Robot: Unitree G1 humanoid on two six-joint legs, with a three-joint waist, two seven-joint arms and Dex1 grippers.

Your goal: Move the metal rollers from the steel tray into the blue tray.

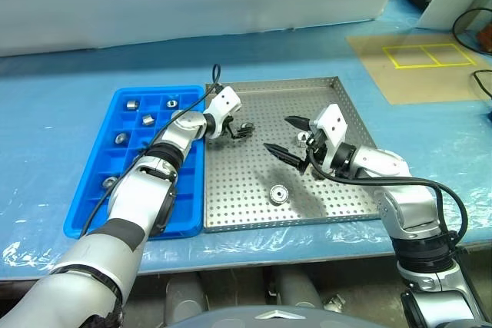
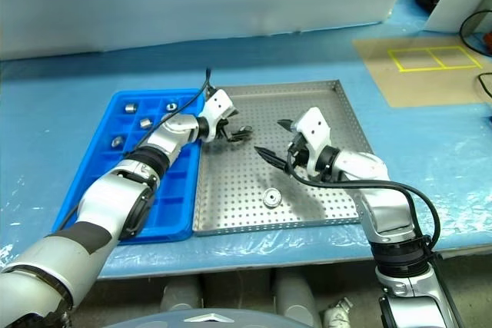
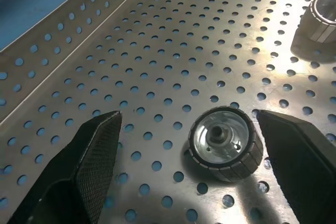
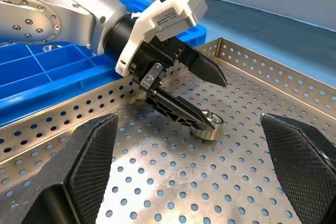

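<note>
black textured fingers of the left gripper stand wide apart, holding nothing, astride a small shiny grooved metal roller lying on the perforated square steel tray. its bore faces up toward the wrist. the right gripper, also spread wide and empty, hangs farther off; another roller lies nearer the tray's front rim. several rollers sit in the bright blue compartmented plastic tray.

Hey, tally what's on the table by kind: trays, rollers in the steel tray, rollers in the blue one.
Trays: 2, the steel tray and the blue tray
metal rollers seen in the steel tray: 3
Seen in the blue tray: 5
Total: 10
</note>
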